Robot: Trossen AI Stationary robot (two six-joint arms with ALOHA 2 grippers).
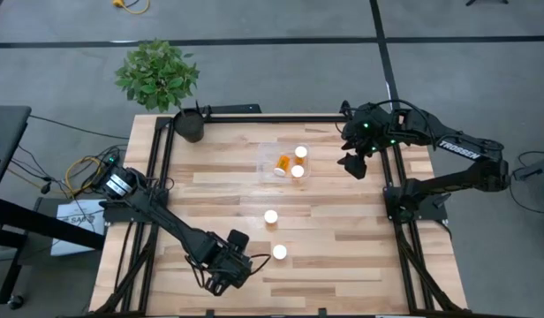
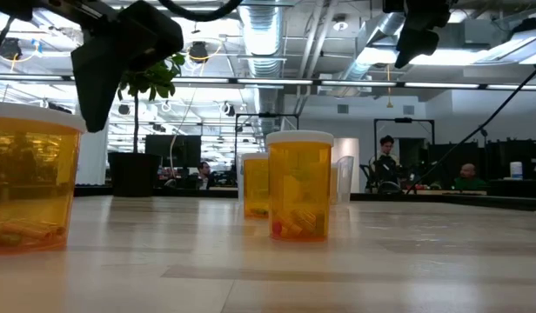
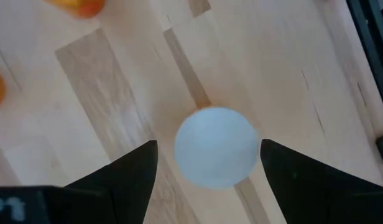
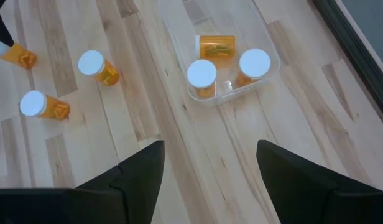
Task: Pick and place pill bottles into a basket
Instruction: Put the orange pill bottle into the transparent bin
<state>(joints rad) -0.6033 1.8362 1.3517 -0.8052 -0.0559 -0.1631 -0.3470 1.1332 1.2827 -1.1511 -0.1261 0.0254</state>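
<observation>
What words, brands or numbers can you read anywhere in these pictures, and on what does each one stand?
"TROSSEN": white letters on the dark right arm.
"SA": the start of a print on the white sheet lying on the floor; the rest is too small to read.
White marks on the dark housing in the left wrist view: cut off, unreadable.
Orange pill bottles with white caps: no readable label.
</observation>
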